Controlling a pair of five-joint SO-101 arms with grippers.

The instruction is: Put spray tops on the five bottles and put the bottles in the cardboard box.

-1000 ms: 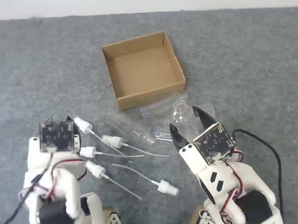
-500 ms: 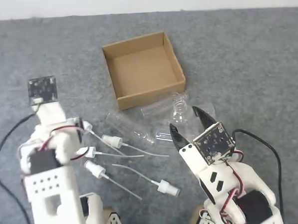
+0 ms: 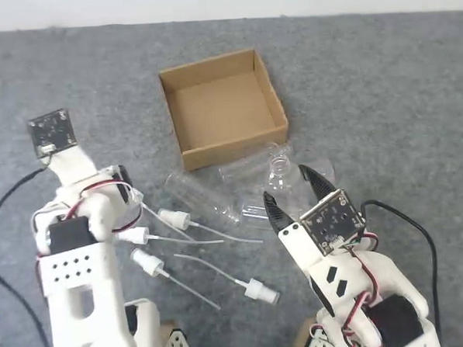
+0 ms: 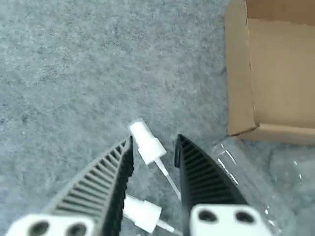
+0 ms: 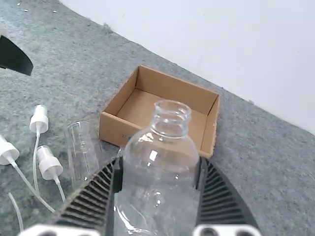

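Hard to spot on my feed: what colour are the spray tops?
The spray tops are white; left wrist view.

The cardboard box [image 4: 238, 69] is cut off at the left wrist view's edge

The cardboard box [image 3: 223, 108] is brown, square, open-topped and empty. Just in front of its near wall clear bottles [image 3: 201, 194] lie on their sides. Among them is an upright bottle [image 5: 158, 167] with a bare neck, clasped by the right gripper [image 3: 286, 186]. Five white spray tops [image 3: 174, 218] with thin dip tubes lie scattered farther out, off the box's near-left corner.
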